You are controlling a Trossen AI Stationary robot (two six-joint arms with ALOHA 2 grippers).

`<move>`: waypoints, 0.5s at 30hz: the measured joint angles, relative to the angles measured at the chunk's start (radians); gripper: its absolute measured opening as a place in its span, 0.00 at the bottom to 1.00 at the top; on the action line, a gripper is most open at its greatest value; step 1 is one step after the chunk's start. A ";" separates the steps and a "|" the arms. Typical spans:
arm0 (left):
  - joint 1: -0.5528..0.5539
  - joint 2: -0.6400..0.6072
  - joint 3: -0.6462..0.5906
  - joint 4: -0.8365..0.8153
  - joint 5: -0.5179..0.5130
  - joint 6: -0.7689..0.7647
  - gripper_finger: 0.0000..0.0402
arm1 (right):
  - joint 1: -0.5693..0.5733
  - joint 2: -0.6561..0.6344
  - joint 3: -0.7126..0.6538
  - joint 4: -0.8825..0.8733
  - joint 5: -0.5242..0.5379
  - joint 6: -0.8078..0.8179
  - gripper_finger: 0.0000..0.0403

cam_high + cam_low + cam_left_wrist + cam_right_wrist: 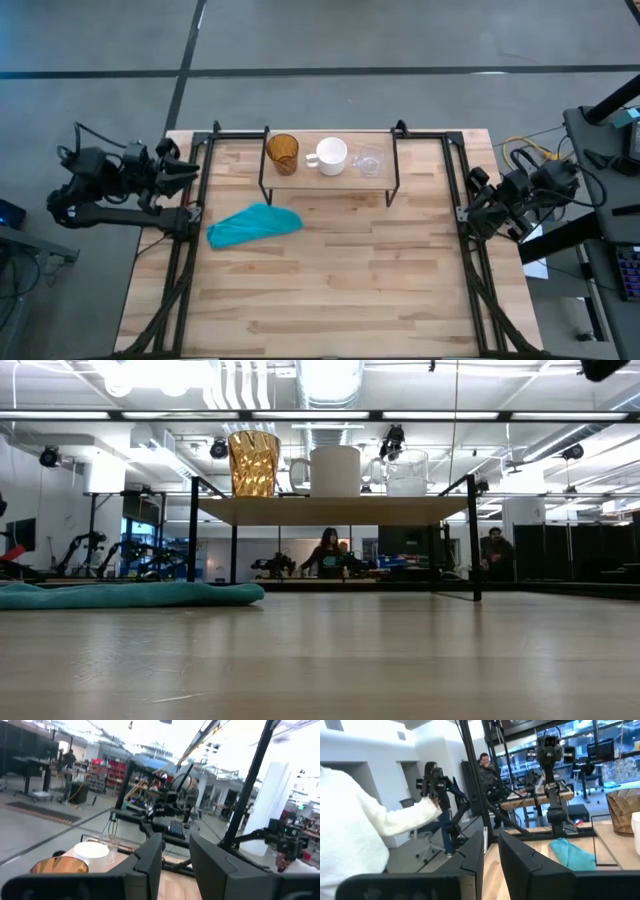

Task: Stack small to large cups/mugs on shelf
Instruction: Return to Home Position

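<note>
Three cups stand on their bases in a row on the shelf at the table's far edge. The amber-brown textured cup is on the left, the white handled mug in the middle and the small clear glass cup on the right. The low view shows the amber cup, the mug and the glass cup on the board. My left gripper is moving, slightly open, at the table's left edge. My right gripper is open at the right edge, with only a narrow gap between its fingers. Neither touches anything.
A teal cloth lies crumpled on the table, left of centre, in front of the shelf. Black frame rails run along the table's left and right sides. In the right wrist view a person's white sleeve shows close by. Other people stand in the room behind.
</note>
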 joint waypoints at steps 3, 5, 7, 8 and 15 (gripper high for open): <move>0.000 -0.092 -0.089 0.033 -0.004 0.005 0.21 | 0.000 0.007 -0.008 -0.016 0.004 0.001 0.13; 0.000 -0.161 -0.142 0.047 -0.018 0.004 0.21 | 0.000 0.021 -0.010 0.008 0.019 0.004 0.13; 0.000 -0.227 -0.203 0.070 -0.019 0.005 0.21 | 0.000 0.022 -0.023 -0.020 0.023 0.001 0.13; 0.000 -0.260 -0.227 0.099 -0.019 0.005 0.21 | 0.000 0.018 -0.027 -0.017 0.023 0.001 0.13; 0.000 -0.264 -0.312 0.166 -0.010 0.031 0.21 | 0.000 0.001 -0.039 -0.003 0.048 -0.008 0.13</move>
